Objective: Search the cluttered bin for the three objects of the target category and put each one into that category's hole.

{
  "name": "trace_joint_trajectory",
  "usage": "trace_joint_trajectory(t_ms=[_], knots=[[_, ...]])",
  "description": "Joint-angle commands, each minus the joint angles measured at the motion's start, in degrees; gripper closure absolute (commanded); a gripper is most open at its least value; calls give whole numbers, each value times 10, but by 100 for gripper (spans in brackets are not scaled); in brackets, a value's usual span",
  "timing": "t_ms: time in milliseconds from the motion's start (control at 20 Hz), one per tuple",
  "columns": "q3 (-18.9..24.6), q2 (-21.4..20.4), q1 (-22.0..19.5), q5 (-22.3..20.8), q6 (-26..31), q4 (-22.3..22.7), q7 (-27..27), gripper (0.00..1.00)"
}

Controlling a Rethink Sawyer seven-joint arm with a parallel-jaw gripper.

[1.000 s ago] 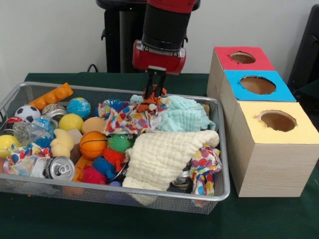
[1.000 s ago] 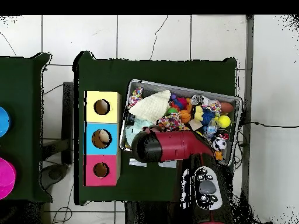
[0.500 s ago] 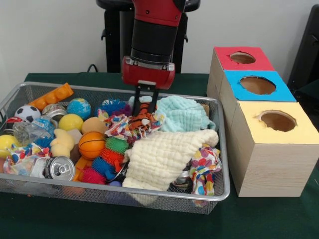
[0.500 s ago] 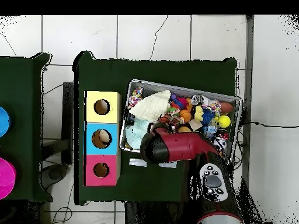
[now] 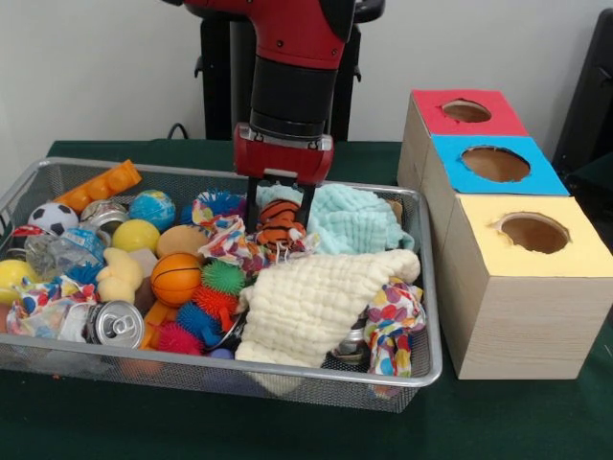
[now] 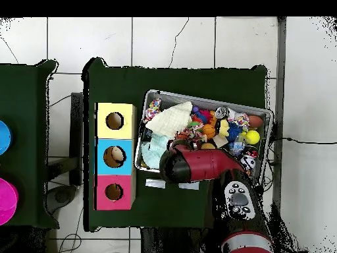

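One tool [image 5: 279, 206] low over rear middle of wire bin [image 5: 421, 287], fingers spread wide, straddling orange-and-black striped plush toy [image 5: 280, 218]. Nothing gripped yet, by the look of it: one finger left of toy, the other right, small gaps either side. Toy directly beneath tool, between the fingers, resting on patterned cloth [image 5: 230, 241], just beside mint-green cloth [image 5: 359, 218]. Long axis of toy hard to call; reads as a squat bundle, stripes running side to side. Cream waffle cloth [image 5: 321, 292] nearer the camera, apart from toy.

Orange basketball [image 5: 178, 278], spiky balls [image 5: 227, 278], drink can [image 5: 117, 324] elsewhere in the bin, untouched. Three boxes with round holes on the tabletop [image 5: 287, 431] beside the bin: red box [image 5: 466, 111] furthest, blue box [image 5: 495, 164] in the middle, yellow box [image 5: 533, 235] nearest. Overhead: arm [image 6: 197, 165] hides toy and tool; something pale inside the blue box's hole.

Judgement: closing the fingers should trap the toy; risk of pinching the patterned cloth as well.
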Motion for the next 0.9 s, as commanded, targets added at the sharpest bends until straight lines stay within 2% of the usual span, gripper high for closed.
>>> trace_joint_trajectory(t_ms=[50,250,300,750,850,900], knots=[[38,42,-7,-9,55,-46,-1,0],[34,57,-1,-13,70,-57,-9,0],[42,57,-6,-7,84,-54,-13,100],[20,38,19,4,104,-55,12,100],[23,14,21,8,122,-44,6,100],[23,-16,25,12,139,-28,2,100]])
